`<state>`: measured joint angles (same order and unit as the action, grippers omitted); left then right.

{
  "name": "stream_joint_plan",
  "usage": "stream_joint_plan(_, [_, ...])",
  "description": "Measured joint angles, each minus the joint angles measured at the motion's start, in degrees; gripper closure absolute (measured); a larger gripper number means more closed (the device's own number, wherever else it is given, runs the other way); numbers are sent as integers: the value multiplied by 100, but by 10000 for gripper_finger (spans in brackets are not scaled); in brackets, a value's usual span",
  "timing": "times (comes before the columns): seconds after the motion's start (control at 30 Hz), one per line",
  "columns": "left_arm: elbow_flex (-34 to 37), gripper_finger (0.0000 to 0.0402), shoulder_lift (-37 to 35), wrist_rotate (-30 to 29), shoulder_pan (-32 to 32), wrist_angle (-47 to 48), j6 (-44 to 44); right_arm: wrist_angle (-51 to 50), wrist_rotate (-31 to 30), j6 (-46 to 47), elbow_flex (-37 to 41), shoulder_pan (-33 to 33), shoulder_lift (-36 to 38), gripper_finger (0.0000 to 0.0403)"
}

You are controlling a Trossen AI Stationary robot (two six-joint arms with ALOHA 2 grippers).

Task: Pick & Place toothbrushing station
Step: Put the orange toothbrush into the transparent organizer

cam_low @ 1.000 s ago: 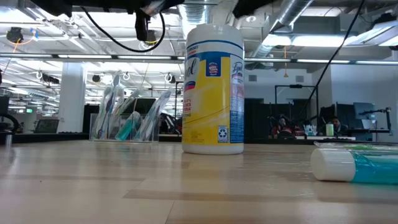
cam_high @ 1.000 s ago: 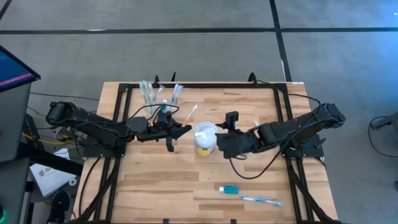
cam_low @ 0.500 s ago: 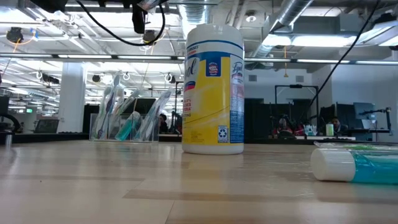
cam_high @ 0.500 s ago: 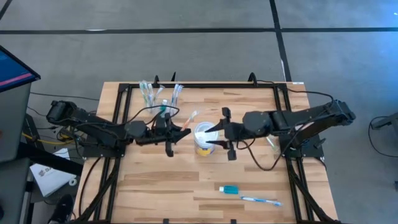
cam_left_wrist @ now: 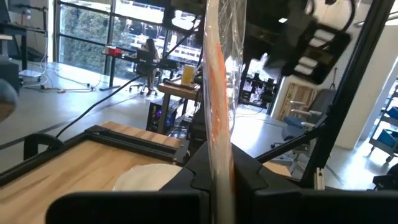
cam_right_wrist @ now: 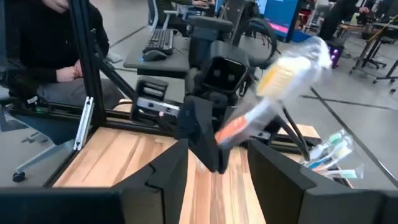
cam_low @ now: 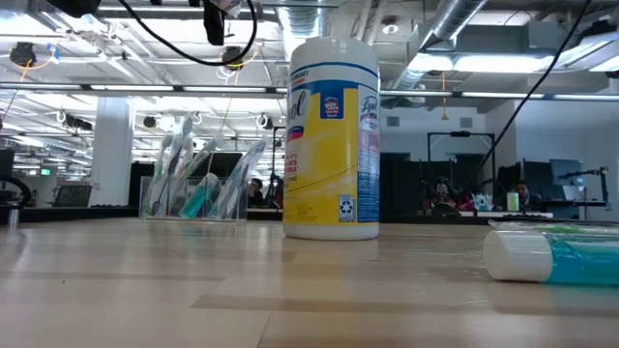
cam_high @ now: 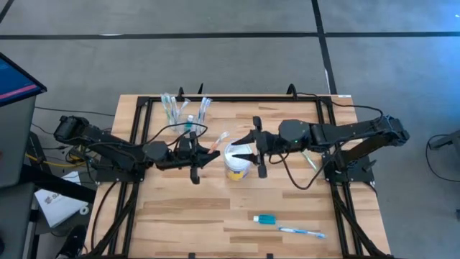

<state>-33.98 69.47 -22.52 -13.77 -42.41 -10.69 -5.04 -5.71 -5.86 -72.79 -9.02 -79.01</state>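
Observation:
My left gripper (cam_high: pixel 209 152) is shut on an orange toothbrush (cam_high: pixel 220 139) in a clear wrapper, held above the table just left of the white-topped yellow tub (cam_high: pixel 236 160). My right gripper (cam_high: pixel 246 152) is open and hovers over the tub's right side, pointing at the left gripper; nothing is between its fingers (cam_right_wrist: pixel 163 171). The right wrist view shows the wrapped brush head (cam_right_wrist: pixel 291 67) in front of it. The toothbrushing station (cam_high: pixel 185 108), a clear stand with several brushes upright in it, stands by its base near the far edge, also in the low view (cam_low: pixel 198 189). My left gripper pinches the toothbrush's handle (cam_left_wrist: pixel 217 169) between its two fingers. The fingers come level from the table's left. The brush juts out past the fingertips, slanting up toward the right gripper, brush head (cam_left_wrist: pixel 225 25) highest. It is lifted clear of the table.
A toothpaste tube (cam_high: pixel 264 218) and a blue toothbrush (cam_high: pixel 302 231) lie near the front right; the tube also shows in the low view (cam_low: pixel 553 257). Another brush (cam_high: pixel 311 162) lies under the right arm. A black frame (cam_high: pixel 237 99) rims the table. A seated person (cam_right_wrist: pixel 43 50) is beyond it.
My right gripper has risen and gone toward the table's left, over the tub. It has tipped up from pointing down to nearly level and now faces the left gripper's toothbrush. The tub has not moved.

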Motion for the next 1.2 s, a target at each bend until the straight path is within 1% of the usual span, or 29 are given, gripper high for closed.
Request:
stream_joint_plan(0.17, [0, 393, 0, 3, -51, -64, 146, 173, 215, 114, 2, 169, 1, 246])
stream_joint_plan(0.33, [0, 393, 0, 139, -49, -112, 150, 362, 452, 237, 2, 322, -3, 246])
stream_joint_plan(0.53, [0, 393, 0, 141, -49, -143, 150, 525, 595, 247, 2, 396, -2, 250])
stream_joint_plan(0.83, [0, 393, 0, 290, -46, -180, 148, 863, 601, 245, 2, 513, -3, 249])
stream_joint_plan(0.97, [0, 392, 0, 290, -47, -184, 148, 1046, 609, 244, 2, 544, -2, 255])
stream_joint_plan(1.2, [0, 392, 0, 288, -47, -184, 150, 1275, 804, 242, 10, 544, -144, 267])
